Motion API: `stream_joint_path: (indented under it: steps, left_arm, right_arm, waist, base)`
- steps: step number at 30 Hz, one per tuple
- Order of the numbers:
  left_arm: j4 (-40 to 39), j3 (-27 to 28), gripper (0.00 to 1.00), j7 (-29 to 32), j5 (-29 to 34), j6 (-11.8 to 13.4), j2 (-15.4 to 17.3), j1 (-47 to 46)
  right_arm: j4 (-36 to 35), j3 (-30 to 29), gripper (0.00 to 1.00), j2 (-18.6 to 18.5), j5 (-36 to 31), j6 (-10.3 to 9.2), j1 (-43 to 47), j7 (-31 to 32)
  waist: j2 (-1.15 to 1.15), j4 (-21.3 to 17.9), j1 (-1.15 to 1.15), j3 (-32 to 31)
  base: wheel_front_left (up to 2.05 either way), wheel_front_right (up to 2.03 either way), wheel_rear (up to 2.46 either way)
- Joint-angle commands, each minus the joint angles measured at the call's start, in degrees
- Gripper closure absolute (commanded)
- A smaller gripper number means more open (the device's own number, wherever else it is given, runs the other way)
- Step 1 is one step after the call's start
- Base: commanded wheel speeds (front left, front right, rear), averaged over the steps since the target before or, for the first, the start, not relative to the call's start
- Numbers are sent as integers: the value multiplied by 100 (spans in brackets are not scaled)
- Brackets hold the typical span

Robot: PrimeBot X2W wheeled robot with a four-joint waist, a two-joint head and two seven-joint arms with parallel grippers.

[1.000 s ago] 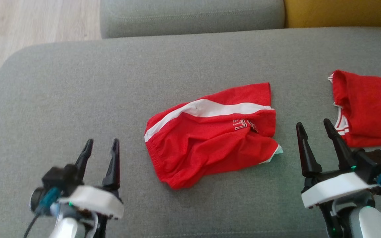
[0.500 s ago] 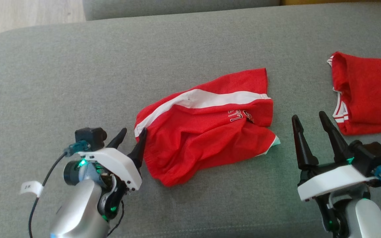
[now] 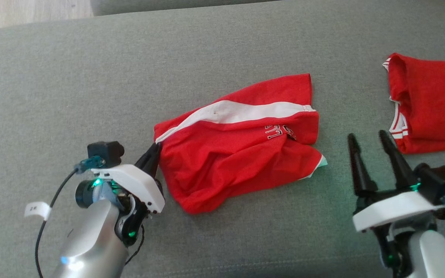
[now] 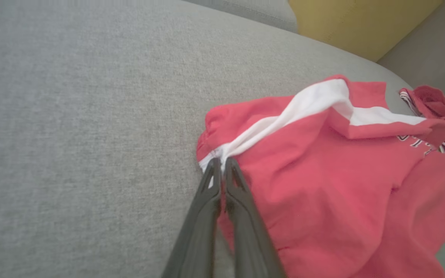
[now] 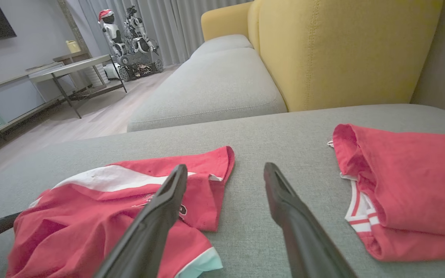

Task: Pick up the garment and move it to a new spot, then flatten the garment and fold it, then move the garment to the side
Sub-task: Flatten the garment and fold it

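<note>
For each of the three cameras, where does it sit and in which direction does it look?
Head view: on the head, looking down at the grey sofa seat, red shorts and folded red shirt; left gripper and right gripper show.
Left wrist view: on the left wrist, looking along its shut fingers at the shorts' edge.
Right wrist view: on the right wrist, looking across the seat toward the yellow backrest, between its open fingers.
Shared: all three show the shorts.

The red shorts (image 3: 238,154), with a white side stripe, lie crumpled on the grey sofa cushion (image 3: 91,77).
</note>
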Motion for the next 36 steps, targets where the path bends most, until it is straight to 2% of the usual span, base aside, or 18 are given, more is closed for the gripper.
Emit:
stream_joint_path:
  steps: [1, 6, 10, 12, 14, 15, 19, 25, 26, 27, 28, 32, 36]
  left_arm:
    - [-95, 133, 100, -141, 71, -31, 92, -306]
    - [-2, 57, 100, -295, 126, -26, 37, -425]
    - [32, -25, 100, -382, 167, -30, -17, -558]
    - [55, -81, 100, -446, 181, -36, -54, -654]
    - [65, -98, 100, -468, 184, -38, -65, -679]
    - [87, -136, 100, -508, 185, -43, -89, -723]
    - [120, -179, 100, -540, 178, -49, -115, -760]
    - [251, -271, 100, -659, 133, -63, -169, -820]
    - [268, -276, 100, -674, 126, -64, -170, -825]
    - [283, -278, 100, -688, 120, -65, -171, -832]
    - [298, -279, 100, -703, 115, -66, -170, -840]
    - [306, -254, 100, -832, 135, -37, -131, -878]
    - [94, -179, 100, -1013, 268, 107, -20, -887]
  right_arm:
    - [-99, 4, 0, -21, 49, -5, -328, -35]
    - [460, -236, 0, -135, 52, -5, -702, 77]
    - [1097, -207, 0, -285, 187, -5, -1259, 225]
    - [1628, -68, 0, -346, 327, -5, -1769, 411]
    - [1790, 1, 0, -348, 394, -5, -1944, 467]
    - [2144, 167, 0, -362, 529, -5, -2238, 677]
    - [2445, 326, 0, -360, 663, -5, -2440, 914]
    - [2927, 572, 0, -405, 1090, -5, -2620, 1666]
    - [2920, 601, 41, -413, 1140, -5, -2628, 1694]
    - [2909, 626, 87, -423, 1183, -5, -2634, 1705]
    - [2901, 660, 100, -432, 1224, -5, -2629, 1723]
    - [2693, 728, 100, -529, 1238, -5, -2611, 1464]
    - [2363, 795, 100, -670, 1018, -5, -2547, 992]
  waist:
    - [0, 21, 0, 0]
    - [0, 148, 0, 56]
    - [0, 294, 0, 187]
    - [0, 381, 0, 292]
    - [0, 406, 0, 322]
    - [0, 458, 0, 372]
    - [0, 514, 0, 402]
    - [0, 575, 0, 437]
    - [0, 569, 0, 442]
    - [0, 562, 0, 449]
    - [0, 556, 0, 453]
    - [0, 534, 0, 435]
    - [0, 499, 0, 342]
  base:
    - [0, 0, 0]
    - [0, 0, 0]
    - [0, 0, 0]
    - [0, 0, 0]
    - [0, 0, 0]
    - [0, 0, 0]
    - [0, 0, 0]
    - [0, 0, 0]
    - [0, 0, 0]
    - [0, 0, 0]
    - [0, 0, 0]
    - [0, 0, 0]
    - [0, 0, 0]
